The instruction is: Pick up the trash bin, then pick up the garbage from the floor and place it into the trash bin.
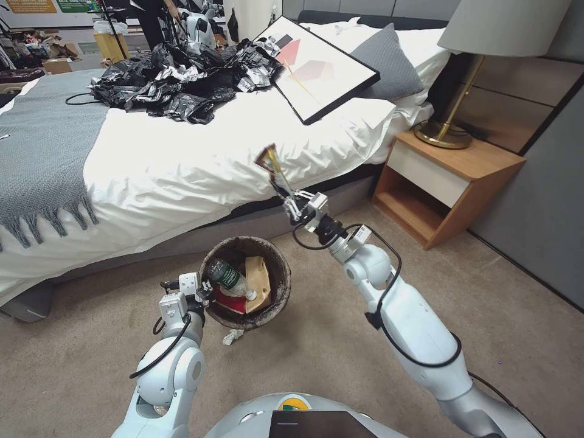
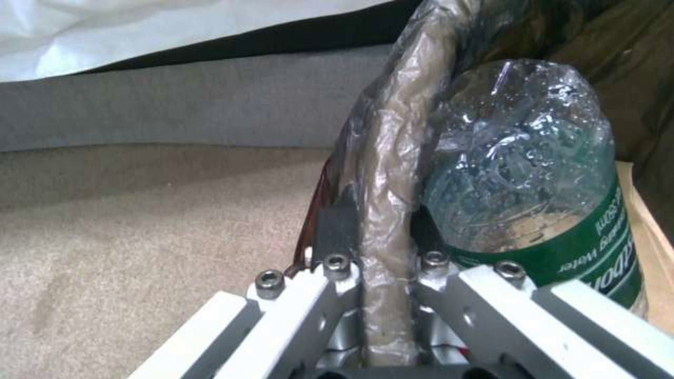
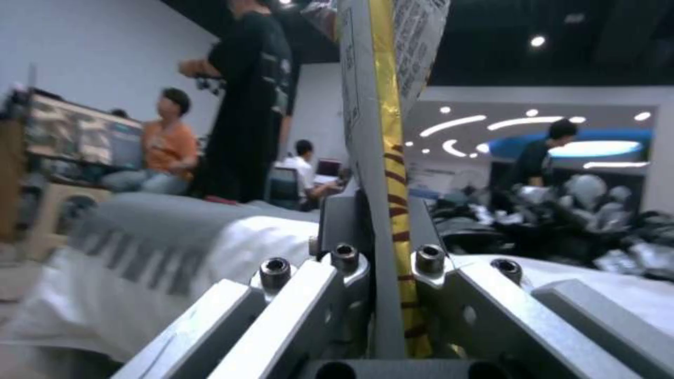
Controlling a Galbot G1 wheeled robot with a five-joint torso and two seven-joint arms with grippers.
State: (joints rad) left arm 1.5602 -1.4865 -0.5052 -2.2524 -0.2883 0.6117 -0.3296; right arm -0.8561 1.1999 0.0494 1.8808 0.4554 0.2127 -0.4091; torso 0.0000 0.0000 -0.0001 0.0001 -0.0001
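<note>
Both grippers are busy: left gripper point(image 1: 204, 292) pinches the crinkly bag-lined rim of the round trash bin point(image 1: 275, 299), held above beige carpet point(image 1: 73, 353), while right gripper point(image 1: 291, 198) clamps a flat, glossy yellow wrapper point(image 1: 272, 161) up before the white bed point(image 1: 182, 158).

One bin point(image 1: 281, 286); inside it one bottle point(image 1: 226, 277), one paper bag point(image 1: 260, 281), perhaps one red packet point(image 1: 230, 302); one wrapper point(image 1: 271, 161); two grippers.

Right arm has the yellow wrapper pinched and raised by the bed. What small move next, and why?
Probably swing the right gripper back over the trash bin, then release. It is shut on the yellow wrapper, held above the bed edge, off to the bin's side. The left gripper grips the bin's rim, holding it ready.
</note>
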